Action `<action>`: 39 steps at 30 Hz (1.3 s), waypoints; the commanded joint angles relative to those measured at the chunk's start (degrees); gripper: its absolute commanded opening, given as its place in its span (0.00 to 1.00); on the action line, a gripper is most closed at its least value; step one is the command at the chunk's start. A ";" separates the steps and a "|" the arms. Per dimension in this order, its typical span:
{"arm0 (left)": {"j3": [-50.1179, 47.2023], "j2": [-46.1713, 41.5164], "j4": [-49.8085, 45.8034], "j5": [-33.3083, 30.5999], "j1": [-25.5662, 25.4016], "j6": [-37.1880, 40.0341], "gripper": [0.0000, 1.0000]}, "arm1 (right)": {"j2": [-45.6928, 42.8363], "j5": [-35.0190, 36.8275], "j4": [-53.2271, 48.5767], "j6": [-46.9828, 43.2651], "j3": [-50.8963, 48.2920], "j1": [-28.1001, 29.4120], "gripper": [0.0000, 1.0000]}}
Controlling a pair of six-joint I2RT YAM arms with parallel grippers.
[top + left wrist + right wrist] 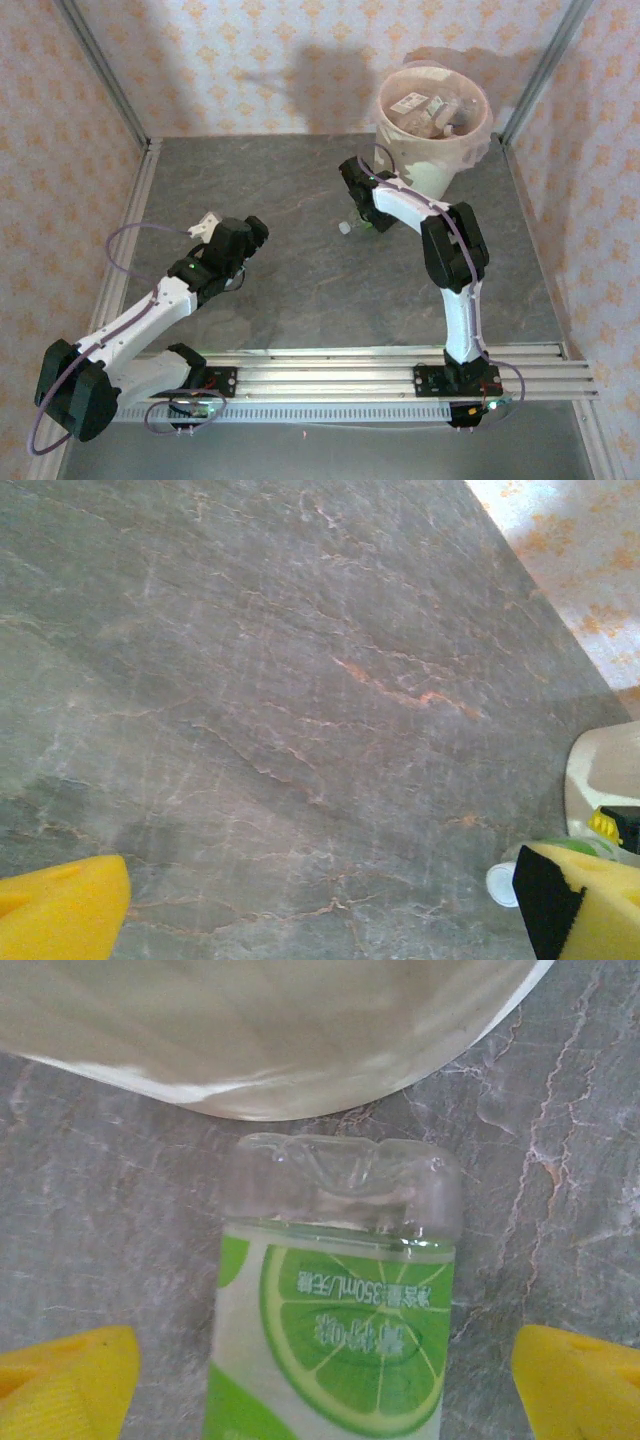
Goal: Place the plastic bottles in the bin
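Nearest to us, both arm bases sit on the metal rail (330, 375) at the front edge of the grey stone-patterned table (290, 290). From there the left arm (150, 310) reaches up the left side. Its wrist view shows the left gripper (320, 920) spread wide, its yellow pads (60, 910) far apart over bare table.

Further in, near the table's middle, we find the right gripper (320, 1390) lowered over a lying bottle (340, 1260). This bottle is clear plastic with a green lime-slice label. The right gripper's yellow pads (70, 1385) stand on either side of the bottle with table showing in both gaps, so the jaws are parted and touch nothing. In the overhead view the bottle's white cap (345, 228) pokes out to the left of the gripper. The bottle's clear base points at the bin and lies just beside its wall without touching it.

Farthest back, in the right rear corner, stands the bin (430, 165), a round white bucket with a pinkish liner folded over its rim. Several pale bottles (425, 105) lie heaped inside it.
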 commanded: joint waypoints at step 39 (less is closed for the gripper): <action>5.14 8.67 5.40 9.76 0.84 2.43 1.00 | -45.08 -21.45 24.63 -51.64 -18.68 0.43 0.36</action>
